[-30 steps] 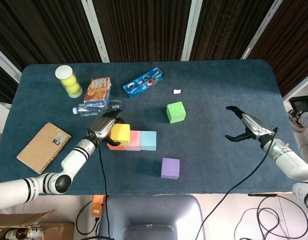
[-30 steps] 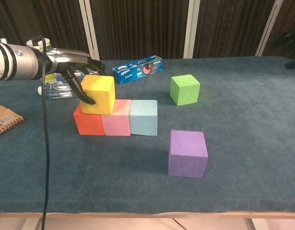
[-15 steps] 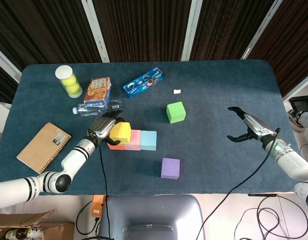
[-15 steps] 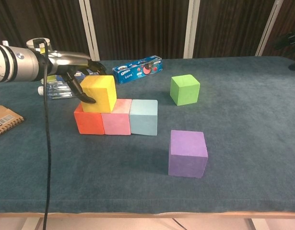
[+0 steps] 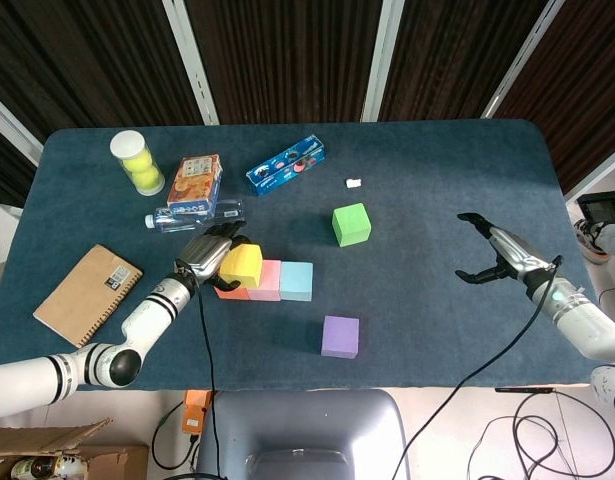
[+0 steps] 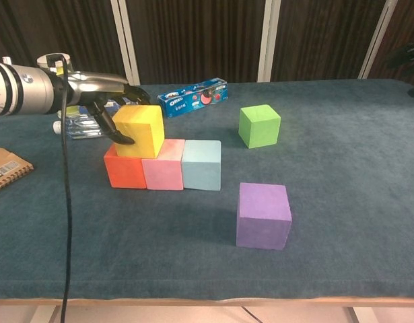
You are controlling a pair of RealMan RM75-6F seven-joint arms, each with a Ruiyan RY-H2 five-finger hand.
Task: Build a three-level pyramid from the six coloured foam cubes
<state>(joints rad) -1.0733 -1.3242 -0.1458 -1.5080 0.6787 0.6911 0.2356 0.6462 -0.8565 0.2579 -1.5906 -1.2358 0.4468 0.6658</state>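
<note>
An orange cube (image 6: 124, 170), a pink cube (image 6: 164, 169) and a light blue cube (image 6: 201, 165) stand in a row on the blue table. A yellow cube (image 6: 141, 129) sits on top, across the orange and pink ones, and my left hand (image 6: 111, 108) grips it from the left side. In the head view the same yellow cube (image 5: 241, 265) shows beside the left hand (image 5: 207, 250). A green cube (image 5: 351, 224) stands alone further back. A purple cube (image 5: 340, 336) stands near the front edge. My right hand (image 5: 490, 256) hovers at the far right with fingers apart, holding nothing.
At the back left are a tube of tennis balls (image 5: 137, 162), a snack box (image 5: 196, 184), a water bottle (image 5: 192, 217) and a blue biscuit pack (image 5: 285, 165). A brown notebook (image 5: 87, 295) lies at the left edge. A small white scrap (image 5: 354, 183) lies behind the green cube.
The yellow cube remains on the bottom row, still in the left hand's grip. The right hand has drifted a little to the right.
</note>
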